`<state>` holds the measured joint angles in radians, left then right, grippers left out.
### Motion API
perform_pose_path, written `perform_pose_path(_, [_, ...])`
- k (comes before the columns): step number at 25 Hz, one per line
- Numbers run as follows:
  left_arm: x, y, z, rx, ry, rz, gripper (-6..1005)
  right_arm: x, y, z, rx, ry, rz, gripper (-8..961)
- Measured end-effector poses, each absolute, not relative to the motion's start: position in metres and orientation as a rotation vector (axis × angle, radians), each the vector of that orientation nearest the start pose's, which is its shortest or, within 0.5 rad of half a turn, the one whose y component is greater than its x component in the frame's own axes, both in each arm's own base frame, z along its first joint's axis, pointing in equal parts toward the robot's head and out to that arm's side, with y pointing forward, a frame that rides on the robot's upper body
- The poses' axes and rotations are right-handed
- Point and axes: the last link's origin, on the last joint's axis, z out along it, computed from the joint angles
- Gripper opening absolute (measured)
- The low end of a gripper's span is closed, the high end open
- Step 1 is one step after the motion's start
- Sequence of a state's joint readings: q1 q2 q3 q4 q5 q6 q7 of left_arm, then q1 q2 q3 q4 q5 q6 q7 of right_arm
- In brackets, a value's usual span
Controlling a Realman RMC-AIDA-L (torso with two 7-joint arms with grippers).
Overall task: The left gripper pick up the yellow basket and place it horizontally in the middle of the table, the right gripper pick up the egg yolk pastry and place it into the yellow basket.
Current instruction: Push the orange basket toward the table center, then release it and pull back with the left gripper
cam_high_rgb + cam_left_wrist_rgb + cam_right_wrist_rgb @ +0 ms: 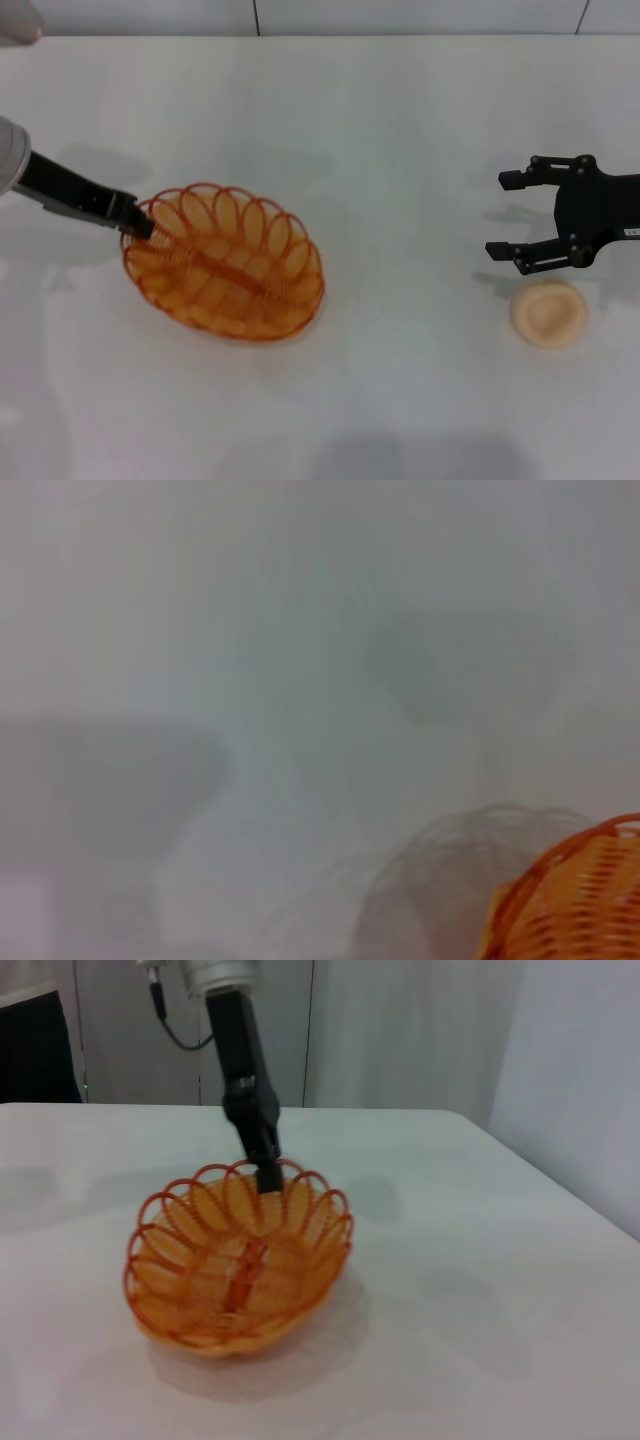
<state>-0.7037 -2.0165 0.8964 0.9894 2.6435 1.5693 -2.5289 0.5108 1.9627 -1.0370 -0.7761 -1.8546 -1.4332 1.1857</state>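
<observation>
The yellow basket (pixel 225 262) sits left of the table's middle, lying at a slant. My left gripper (pixel 140 222) is shut on its left rim. In the right wrist view the basket (pixel 238 1265) looks tipped, with the left gripper (pixel 268 1175) pinching its far rim. A corner of the basket (pixel 580 900) shows in the left wrist view. My right gripper (pixel 502 215) is open and empty at the right, just behind the egg yolk pastry (pixel 548 312), which lies on the white table (pixel 400 150).
The table's far edge meets a pale wall (pixel 300 15). In the right wrist view the table's edge runs along the side (pixel 560 1190), with pale panels behind.
</observation>
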Motion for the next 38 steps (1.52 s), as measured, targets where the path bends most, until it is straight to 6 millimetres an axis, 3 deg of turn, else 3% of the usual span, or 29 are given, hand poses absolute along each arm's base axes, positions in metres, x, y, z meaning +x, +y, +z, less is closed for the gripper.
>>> perform_pose_path(10, [-0.226, 0.388, 0.043, -2.252, -1.706, 0.218, 82, 0.251, 0.354, 0.025, -2.792, 0.012, 0.366, 868])
perform_pose_path(18, [-0.204, 0.388, 0.017, -2.239, -1.871, 0.225, 77, 0.252, 0.353, 0.026, -2.799, -0.022, 0.355, 869])
perform_pose_path(29, [-0.204, 0.387, -0.002, -2.099, -2.111, 0.142, 78, 0.256, 0.347, 0.028, -2.818, -0.043, 0.356, 869])
perform_pose_path(38, [-0.197, 0.388, -0.019, -2.107, -2.142, 0.156, 97, 0.254, 0.347, 0.029, -2.820, -0.071, 0.359, 868])
